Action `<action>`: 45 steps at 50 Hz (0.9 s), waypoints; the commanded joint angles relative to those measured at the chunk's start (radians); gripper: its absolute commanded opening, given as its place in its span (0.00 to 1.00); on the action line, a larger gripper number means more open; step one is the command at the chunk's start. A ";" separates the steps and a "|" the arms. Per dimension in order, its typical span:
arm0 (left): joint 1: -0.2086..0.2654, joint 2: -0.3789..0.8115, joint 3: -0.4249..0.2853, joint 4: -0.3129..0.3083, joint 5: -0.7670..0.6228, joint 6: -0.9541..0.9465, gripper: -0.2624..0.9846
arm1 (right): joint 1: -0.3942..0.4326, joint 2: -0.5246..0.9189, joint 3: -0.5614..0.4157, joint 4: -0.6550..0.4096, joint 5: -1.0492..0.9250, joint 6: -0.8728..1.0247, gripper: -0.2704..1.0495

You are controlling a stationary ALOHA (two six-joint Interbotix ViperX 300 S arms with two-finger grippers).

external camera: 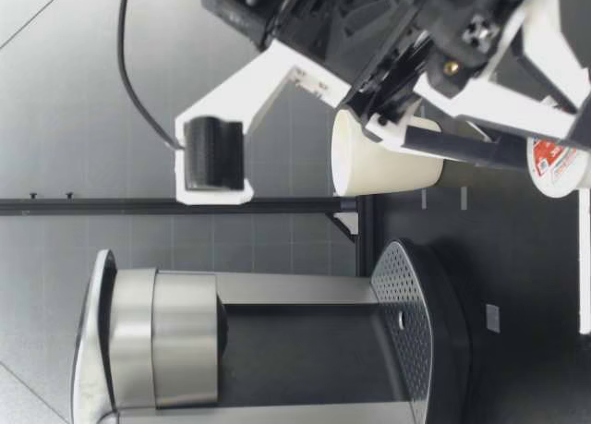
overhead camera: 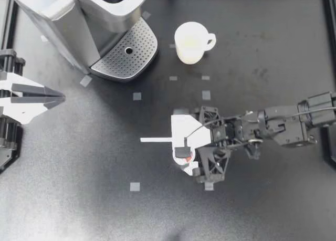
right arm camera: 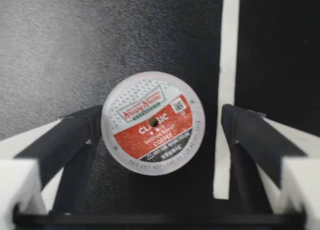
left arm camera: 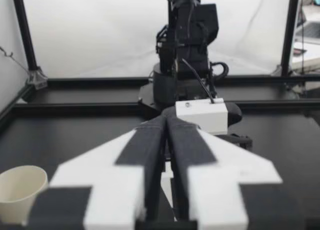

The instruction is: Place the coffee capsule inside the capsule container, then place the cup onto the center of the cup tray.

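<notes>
My right pincer [overhead camera: 176,154] gapes wide around the capsule [right arm camera: 152,122], touching it on one side only, near five o'clock on the table [overhead camera: 79,199]. Shift sideways to centre it, then close gently.

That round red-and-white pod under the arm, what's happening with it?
The right gripper is down over the round red-and-white foil-topped coffee capsule, jaws open either side of it, not yet clamped. The left gripper waits at the edge of the black table, jaws shut and empty. The white ceramic mug stands by the silver coffee machine, off its perforated drip tray.
</notes>
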 commanded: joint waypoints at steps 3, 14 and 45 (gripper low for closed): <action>0.002 0.006 -0.009 0.000 -0.003 0.000 0.34 | -0.008 -0.015 -0.026 -0.002 0.011 -0.003 0.77; 0.002 0.006 -0.009 0.000 -0.003 0.000 0.34 | -0.008 -0.034 -0.041 0.000 0.009 -0.005 0.60; 0.158 0.238 -0.275 -0.091 0.305 -0.014 0.34 | -0.006 -0.279 0.011 0.135 0.009 0.075 0.56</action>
